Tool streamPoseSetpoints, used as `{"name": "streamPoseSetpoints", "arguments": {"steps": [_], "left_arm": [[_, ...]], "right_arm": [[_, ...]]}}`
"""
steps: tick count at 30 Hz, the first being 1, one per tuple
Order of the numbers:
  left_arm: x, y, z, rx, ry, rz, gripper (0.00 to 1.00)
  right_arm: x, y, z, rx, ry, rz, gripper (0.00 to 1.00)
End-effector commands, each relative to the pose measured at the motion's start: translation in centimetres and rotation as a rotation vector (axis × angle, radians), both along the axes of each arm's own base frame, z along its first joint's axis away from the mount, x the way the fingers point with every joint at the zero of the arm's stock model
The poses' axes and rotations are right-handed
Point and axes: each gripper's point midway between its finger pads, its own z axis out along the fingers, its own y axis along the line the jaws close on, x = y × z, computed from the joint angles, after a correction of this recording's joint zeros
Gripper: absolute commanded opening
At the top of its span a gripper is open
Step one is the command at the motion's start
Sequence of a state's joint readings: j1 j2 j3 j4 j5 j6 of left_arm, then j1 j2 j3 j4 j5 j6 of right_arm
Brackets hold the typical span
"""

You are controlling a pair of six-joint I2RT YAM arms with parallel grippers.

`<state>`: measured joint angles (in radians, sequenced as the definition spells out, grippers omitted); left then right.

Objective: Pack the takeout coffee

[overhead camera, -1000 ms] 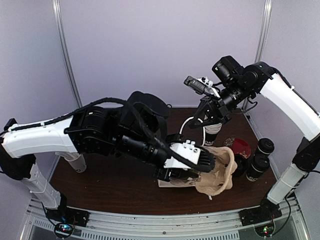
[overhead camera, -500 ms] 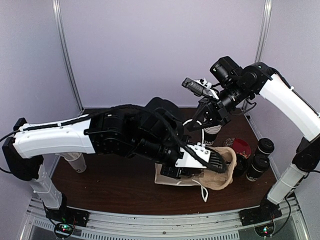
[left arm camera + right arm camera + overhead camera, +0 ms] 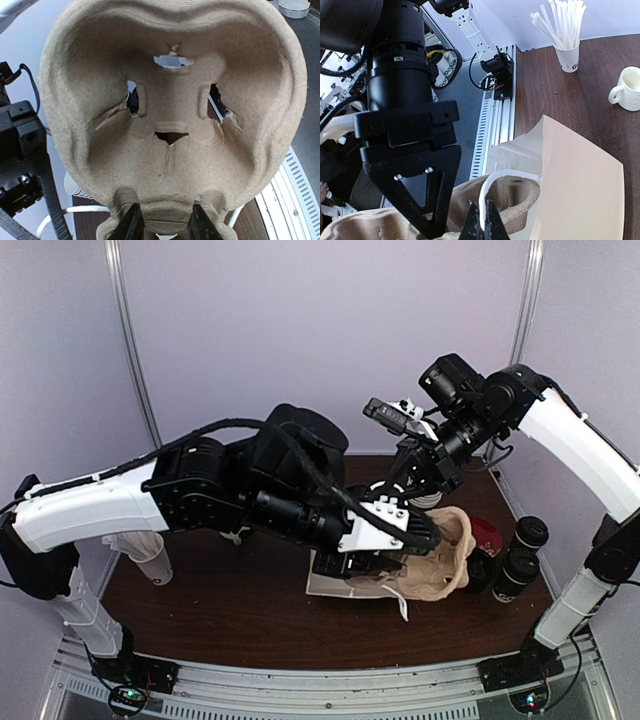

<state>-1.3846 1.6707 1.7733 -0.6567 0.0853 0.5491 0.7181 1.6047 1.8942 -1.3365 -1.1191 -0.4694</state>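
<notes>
Holds a moulded pulp carrier [image 3: 170,100] by its rim with the left fingers [image 3: 131,224], clamped on the edge tab, keeping it raised and tilted over the middle of the tabletop [image 3: 220,600]. Pinches the white loop handle [image 3: 487,185] of a paper bag [image 3: 580,175] between the right fingers [image 3: 491,227], drawn tight together on it, lifting the bag's mouth just beside the carrier.

Leaves the farther takeout cup [image 3: 529,532] and the nearer takeout cup [image 3: 514,577] upright by the right edge of the tabletop, lids on, close together, well apart from both sets of fingers.

Judging by looks: light if empty, heavier and sloshy if filled; cannot tell which. Thin paper walls, likely to buckle under a hard squeeze. Smooth sides, probably a little slippery. Press-on lids, apt to pop loose if gripped from the top.

Best taken across the body just below the lid rim, with only enough squeeze to hold, kept upright throughout and lowered straight into a well of the carrier. As for the carrier: light, fairly stiff, but prone to tearing at the thin rim. As for the bag: thin, floppy, in need of a mouth held wide.
</notes>
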Motion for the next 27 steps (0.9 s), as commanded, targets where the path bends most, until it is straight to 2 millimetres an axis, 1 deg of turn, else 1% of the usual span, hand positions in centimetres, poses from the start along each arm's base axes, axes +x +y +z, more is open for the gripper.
{"name": "streamPoseSetpoints", "arguments": {"steps": [1,4,8,10,13,16,18,21,25,27], "left_arm": [[-0.3,-0.4,3.4,-0.117,-0.001,-0.017,0.3],[-0.1,-1.2,2.2,-0.097,-0.008,-0.018,0.3],[-0.7,-1.9,2.0,-0.096,0.016,-0.056,0.3],[-0.6,-2.2,1.7,-0.091,0.011,-0.058,0.3],[-0.3,-2.7,0.6,-0.064,-0.004,-0.058,0.3],[-0.1,-2.8,-0.9,-0.023,-0.011,-0.053,0.3],[0.5,-2.6,-1.6,-0.003,-0.027,-0.022,0.3],[1.5,-1.9,-1.9,0.011,-0.053,0.038,0.3],[1.5,-0.6,-1.9,0.011,-0.047,0.055,0.3],[1.2,0.0,-2.0,0.014,-0.038,0.053,0.3]], "right_arm": [[-0.6,-0.1,0.9,0.019,-0.02,0.015,0.0],[-0.6,-0.1,0.7,0.015,-0.016,0.016,0.0],[-0.7,-0.1,0.7,0.011,-0.019,0.017,0.0],[-0.7,-0.1,0.8,0.012,-0.02,0.017,0.0],[-0.8,-0.1,0.8,0.016,-0.017,0.024,0.0],[-1.1,-0.2,0.7,0.014,-0.012,0.032,0.0],[-1.3,-0.3,0.8,0.015,-0.01,0.039,0.0],[-1.6,-0.5,0.8,0.017,-0.016,0.046,0.0],[-1.5,-0.7,0.7,0.014,-0.035,0.042,0.0],[-1.1,-0.6,0.7,0.008,-0.047,0.025,0.0]]}}
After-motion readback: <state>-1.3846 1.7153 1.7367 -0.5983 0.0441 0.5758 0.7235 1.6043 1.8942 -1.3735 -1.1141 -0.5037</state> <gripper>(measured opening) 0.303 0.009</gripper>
